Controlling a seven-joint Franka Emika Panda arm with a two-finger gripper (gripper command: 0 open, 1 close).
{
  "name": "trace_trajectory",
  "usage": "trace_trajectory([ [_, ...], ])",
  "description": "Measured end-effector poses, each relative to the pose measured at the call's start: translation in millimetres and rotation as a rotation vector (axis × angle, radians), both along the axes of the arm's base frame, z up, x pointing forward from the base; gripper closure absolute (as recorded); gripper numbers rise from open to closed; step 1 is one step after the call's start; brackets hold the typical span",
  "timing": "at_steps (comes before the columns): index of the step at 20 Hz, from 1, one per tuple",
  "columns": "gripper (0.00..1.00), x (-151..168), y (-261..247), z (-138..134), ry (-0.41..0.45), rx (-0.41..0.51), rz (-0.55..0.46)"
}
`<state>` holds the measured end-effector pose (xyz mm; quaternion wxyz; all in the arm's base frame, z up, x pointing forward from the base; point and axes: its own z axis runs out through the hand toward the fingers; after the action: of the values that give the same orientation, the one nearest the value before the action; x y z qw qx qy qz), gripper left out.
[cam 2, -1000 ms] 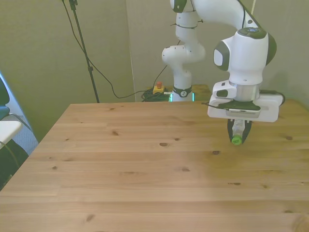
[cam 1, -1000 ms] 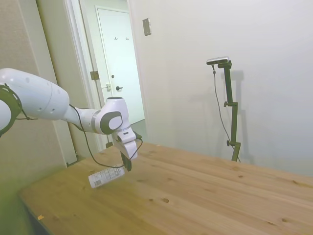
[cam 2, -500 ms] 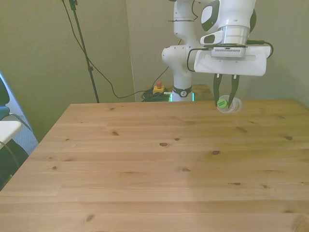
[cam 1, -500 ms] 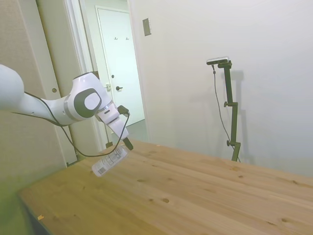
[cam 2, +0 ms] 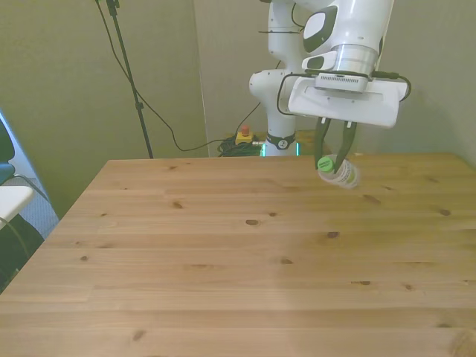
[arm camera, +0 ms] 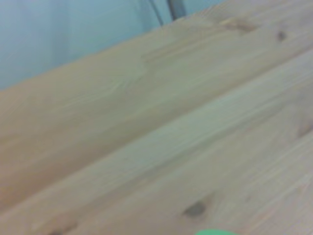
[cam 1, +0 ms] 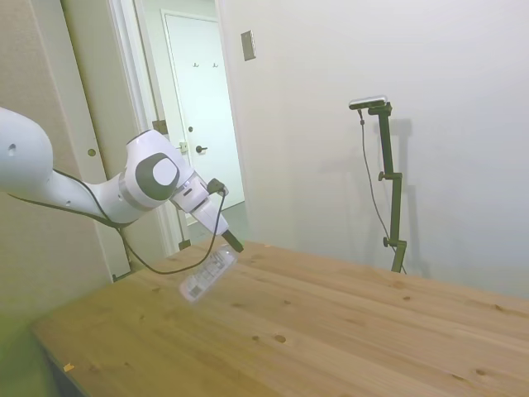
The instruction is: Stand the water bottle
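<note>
I see my gripper [cam 2: 332, 158] closed on the water bottle [cam 1: 208, 274], gripping it at the neck just behind the green cap [cam 2: 324, 163]. The bottle hangs tilted in the air above the wooden table [cam 2: 223, 260], near the far edge on the front view's right, touching nothing else. The wrist view shows blurred planks and a sliver of green.

A knotty pine surface [cam 1: 331, 322] fills the room's foreground, with a pale plain wall [cam 1: 446, 124] bearing a small grey plate [cam 1: 248, 45] at 12 o'clock and a white door [cam 1: 202, 107] beyond an open doorway.
</note>
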<state>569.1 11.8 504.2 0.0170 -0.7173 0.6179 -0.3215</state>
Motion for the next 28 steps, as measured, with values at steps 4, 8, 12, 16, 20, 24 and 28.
trace_trajectory([
  [4,1.00,31.0,-28.8,-0.9,-0.118,-0.129,-0.112],
  [8,1.00,58.8,-45.0,-8.4,-0.220,-0.259,-0.227],
  [12,1.00,81.8,-49.8,-2.2,-0.306,-0.380,-0.338],
  [16,1.00,107.5,-46.3,-5.2,-0.344,-0.453,-0.395],
  [20,1.00,138.4,-40.2,-17.1,-0.366,-0.500,-0.448],
  [24,1.00,166.9,-28.0,-27.6,-0.390,-0.538,-0.476],
  [28,1.00,191.1,-15.9,-51.3,-0.394,-0.569,-0.491],
])
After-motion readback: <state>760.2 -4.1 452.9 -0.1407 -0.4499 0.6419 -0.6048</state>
